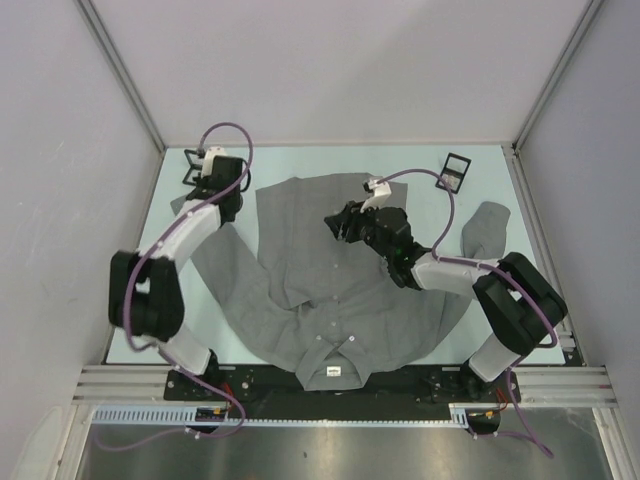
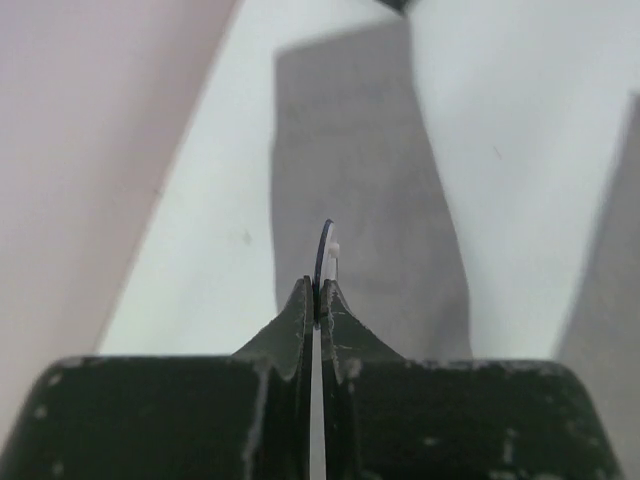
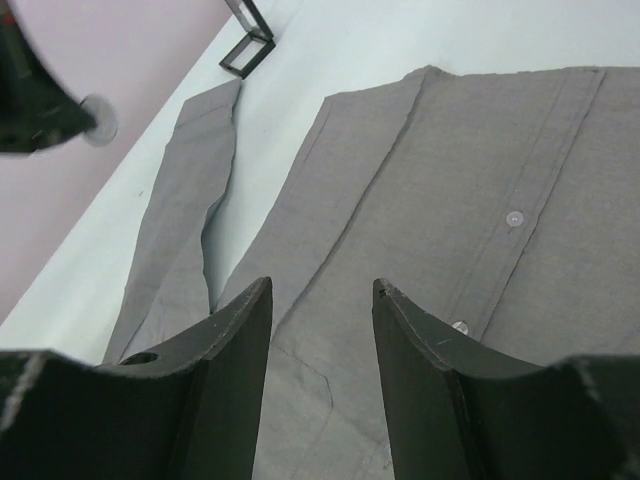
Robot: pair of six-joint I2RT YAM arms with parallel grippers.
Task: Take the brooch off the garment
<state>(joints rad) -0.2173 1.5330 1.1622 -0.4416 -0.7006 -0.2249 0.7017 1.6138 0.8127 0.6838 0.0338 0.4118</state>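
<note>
The grey shirt [image 1: 320,270] lies flat on the table with its collar and white neck label [image 1: 333,371] toward the near edge. My left gripper [image 1: 207,183] is at the far left, above the shirt's sleeve [image 2: 360,180]. It [image 2: 318,290] is shut on the brooch [image 2: 326,250], a thin disc seen edge-on. The right wrist view shows the brooch [image 3: 97,120] as a small round pale disc in the left gripper [image 3: 35,90]. My right gripper [image 1: 335,225] is open and empty above the shirt's front [image 3: 480,150], near the pocket seam and white buttons [image 3: 514,217].
A small black open box [image 1: 193,165] stands at the far left corner beside the left gripper; it also shows in the right wrist view [image 3: 247,50]. A second black box [image 1: 457,172] stands at the far right. White walls enclose the table on three sides.
</note>
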